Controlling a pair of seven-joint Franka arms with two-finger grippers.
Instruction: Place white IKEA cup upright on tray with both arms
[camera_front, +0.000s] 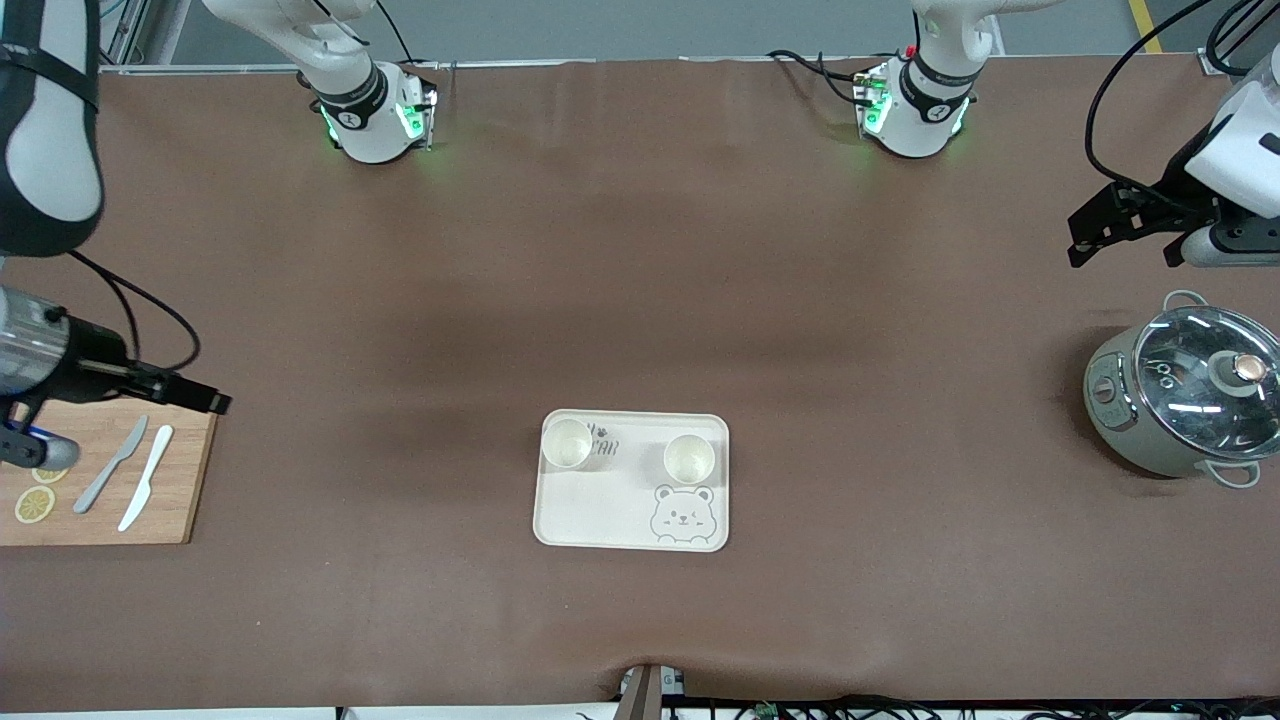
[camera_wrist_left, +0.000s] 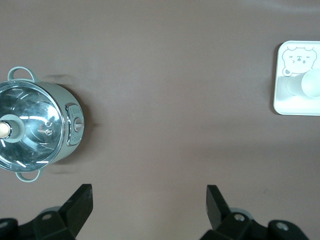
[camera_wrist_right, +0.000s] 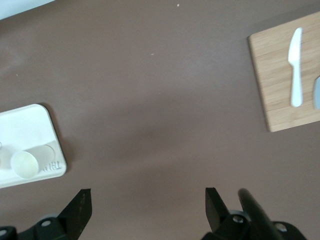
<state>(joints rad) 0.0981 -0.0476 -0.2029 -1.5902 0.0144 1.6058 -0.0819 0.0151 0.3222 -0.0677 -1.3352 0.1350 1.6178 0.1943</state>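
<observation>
**A:** So how far along is this? I count two cups on the tray (camera_front: 632, 520) already. One (camera_front: 567, 443) sits in the corner toward the right arm's end of the table, right over the grey lettering, and the other cup (camera_front: 689, 458) is just above the bear face, toward the left arm's end. Both are mouth up; you can look straight down into them.

**B:** Yeah, I'd call it basically done. Both cups are standing, both are inside the rim, neither is tipped, and they're well apart from each other. The right wrist view shows the lettering-side cup (camera_wrist_right: 25, 164) near the tray's corner, standing clear of the edge.

**A:** And the arms?

**B:** Both are pulled way out to the ends of the table. The left hand (camera_front: 1125, 225) hangs over bare table next to the pot with the glass lid (camera_front: 1185, 405), and in its own wrist view the two fingers (camera_wrist_left: 77, 205) are spread wide with nothing between them. The right hand (camera_front: 190, 392) is over the edge of the wooden cutting board (camera_front: 105, 485), where the two knives (camera_front: 130, 478) and the lemon slices (camera_front: 35, 503) are. Its fingers (camera_wrist_right: 80, 207) are spread apart too, and empty.

**A:** So nothing left?

**B:** My read: no. Nothing is being carried and no cup is lying loose on the table that I can see. At most the arms park themselves.
</observation>
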